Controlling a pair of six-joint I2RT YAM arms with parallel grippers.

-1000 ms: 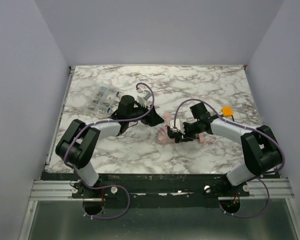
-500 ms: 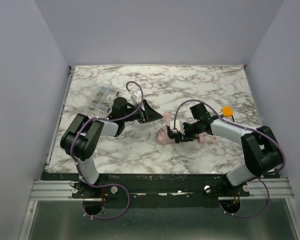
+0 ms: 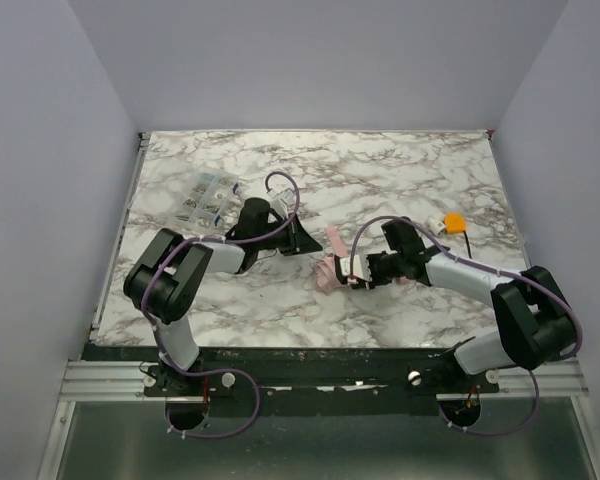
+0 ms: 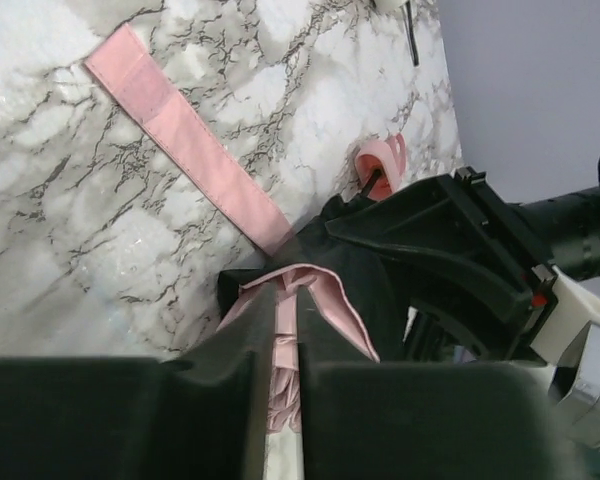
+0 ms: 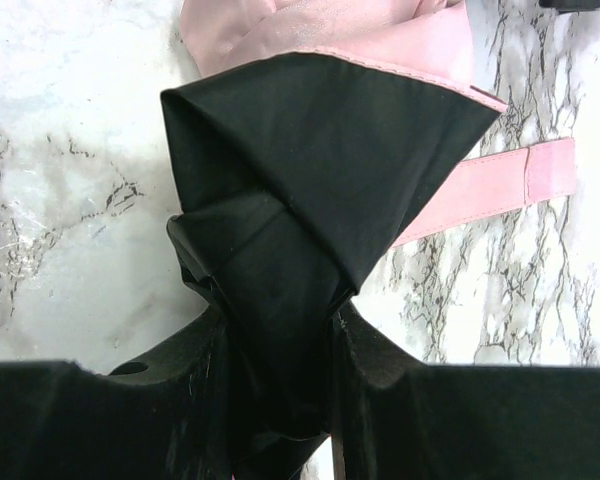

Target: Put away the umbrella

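Note:
The umbrella (image 3: 327,270) lies mid-table as a crumpled pale pink bundle with black folds. Its pink strap (image 3: 335,240) stretches flat over the marble toward the back. My left gripper (image 3: 303,240) reaches in from the left and is almost shut on nothing, with fabric showing beyond its jaws. The strap (image 4: 180,130) and the small pink handle (image 4: 385,160) lie beyond it. My right gripper (image 3: 360,271) comes from the right and is shut on a black fold of the umbrella (image 5: 320,150), with pink fabric (image 5: 330,30) above that fold.
A small orange object (image 3: 454,221) sits at the right, behind my right arm. A clear compartment box (image 3: 208,196) lies at the back left, beyond my left arm. Grey walls enclose the marble table (image 3: 410,165) on three sides.
My left gripper moved slightly toward the umbrella and closed. The right gripper kept its hold, and its arm shifted a little to the right.

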